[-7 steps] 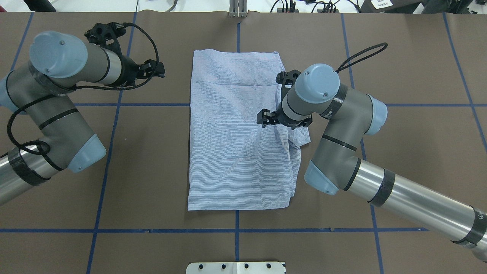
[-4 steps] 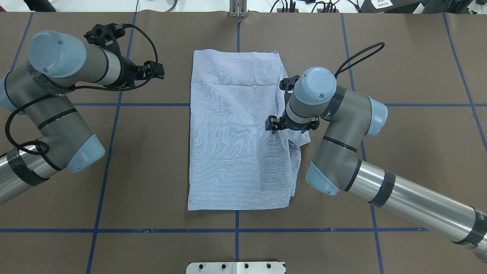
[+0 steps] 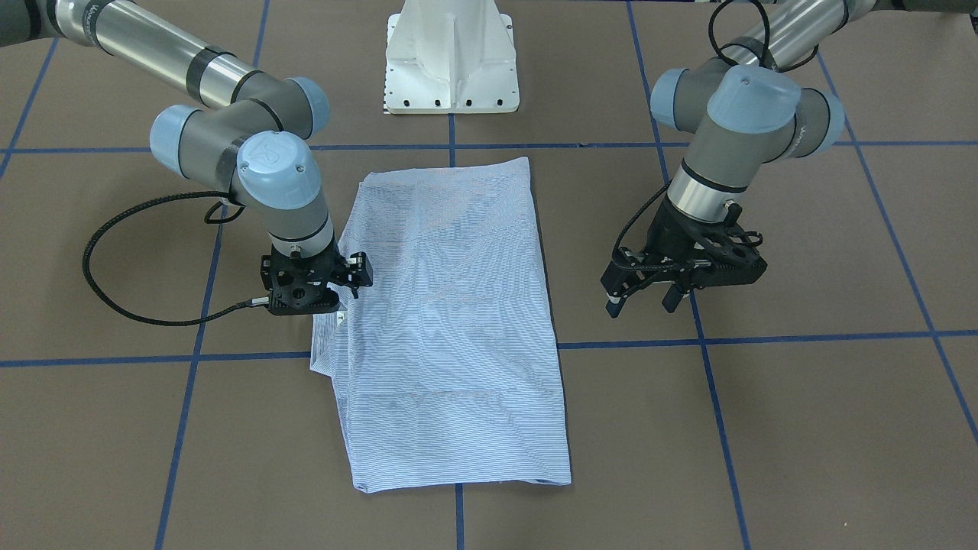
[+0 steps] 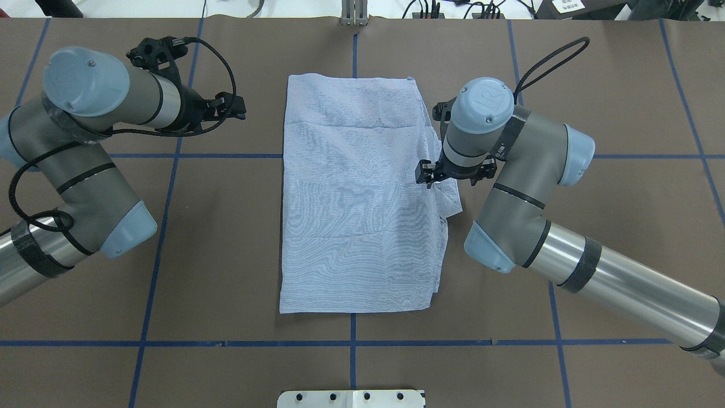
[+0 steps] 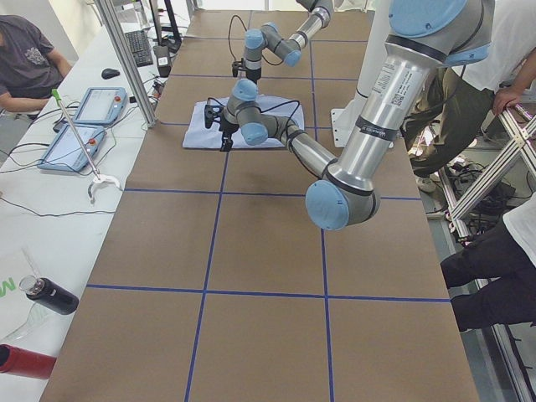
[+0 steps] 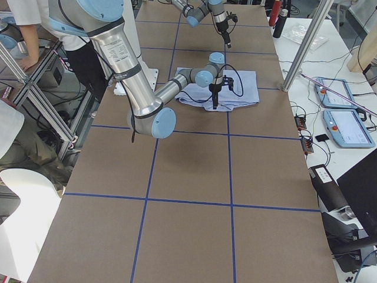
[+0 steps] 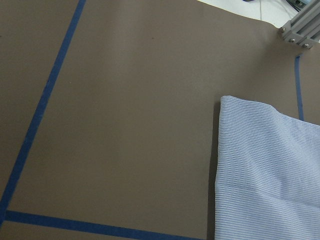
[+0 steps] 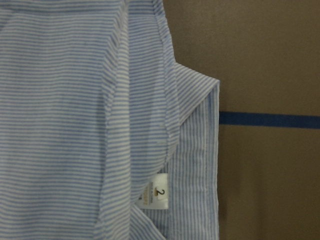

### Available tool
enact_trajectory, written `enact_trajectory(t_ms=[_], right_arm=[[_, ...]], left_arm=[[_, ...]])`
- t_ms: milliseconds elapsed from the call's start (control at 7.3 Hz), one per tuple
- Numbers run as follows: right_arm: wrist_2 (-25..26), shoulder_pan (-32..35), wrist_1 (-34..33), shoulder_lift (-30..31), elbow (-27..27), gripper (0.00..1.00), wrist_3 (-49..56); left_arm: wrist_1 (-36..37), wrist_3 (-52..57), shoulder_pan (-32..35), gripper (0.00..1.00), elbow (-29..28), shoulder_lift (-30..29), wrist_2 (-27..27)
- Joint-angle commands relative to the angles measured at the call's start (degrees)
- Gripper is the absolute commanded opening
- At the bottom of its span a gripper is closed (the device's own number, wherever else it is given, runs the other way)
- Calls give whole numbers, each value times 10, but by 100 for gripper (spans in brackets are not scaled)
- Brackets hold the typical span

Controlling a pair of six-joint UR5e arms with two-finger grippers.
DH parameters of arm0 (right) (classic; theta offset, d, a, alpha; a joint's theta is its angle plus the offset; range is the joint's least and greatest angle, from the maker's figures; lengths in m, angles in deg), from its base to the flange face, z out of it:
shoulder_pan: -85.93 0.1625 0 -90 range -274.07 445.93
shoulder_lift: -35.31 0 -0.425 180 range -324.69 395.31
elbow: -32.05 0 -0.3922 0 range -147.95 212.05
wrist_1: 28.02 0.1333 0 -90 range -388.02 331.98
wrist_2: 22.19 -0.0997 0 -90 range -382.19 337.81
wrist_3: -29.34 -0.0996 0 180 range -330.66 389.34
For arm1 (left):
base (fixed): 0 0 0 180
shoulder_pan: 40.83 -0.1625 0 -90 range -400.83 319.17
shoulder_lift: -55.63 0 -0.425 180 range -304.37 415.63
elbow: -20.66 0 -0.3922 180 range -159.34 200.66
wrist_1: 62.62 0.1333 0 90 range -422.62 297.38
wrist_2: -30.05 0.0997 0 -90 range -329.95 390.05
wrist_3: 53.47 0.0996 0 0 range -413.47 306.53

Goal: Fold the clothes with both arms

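The clothes are one blue-and-white striped shirt (image 4: pixel 357 192) (image 3: pixel 451 321), folded into a flat upright rectangle in the middle of the table. My right gripper (image 4: pixel 452 173) (image 3: pixel 317 279) points down, low over the shirt's edge on my right side. Its jaws look spread, with nothing between them. The right wrist view is filled by the striped shirt (image 8: pixel 75 125), with a collar fold and a white size label (image 8: pixel 157 195). My left gripper (image 4: pixel 235 107) (image 3: pixel 642 304) hangs open over bare table, clear of the shirt's other side. The left wrist view catches a far corner of the shirt (image 7: pixel 270 170).
Blue tape lines (image 4: pixel 164 156) cross the brown table cover. The white pedestal base (image 3: pixel 451 57) stands at the robot's edge. A metal post (image 4: pixel 354 11) stands at the far edge. A person (image 5: pixel 25 59) sits by tablets at a side bench. Other people stand behind the robot.
My right gripper has slid from over the right part of the shirt out to its right edge. The shirt has stayed flat. The left arm has barely moved.
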Motion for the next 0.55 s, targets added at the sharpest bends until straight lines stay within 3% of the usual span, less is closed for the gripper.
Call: enact_trajectory(t_ms=[0,411], right_arm=[[-2,18,-32,22,35,100,38],[-7,19,-64,25,96,100,36]], left_arm=[[0,-1,0,100,2,-2,-1],[1,-19,1,100,24,2,-17]])
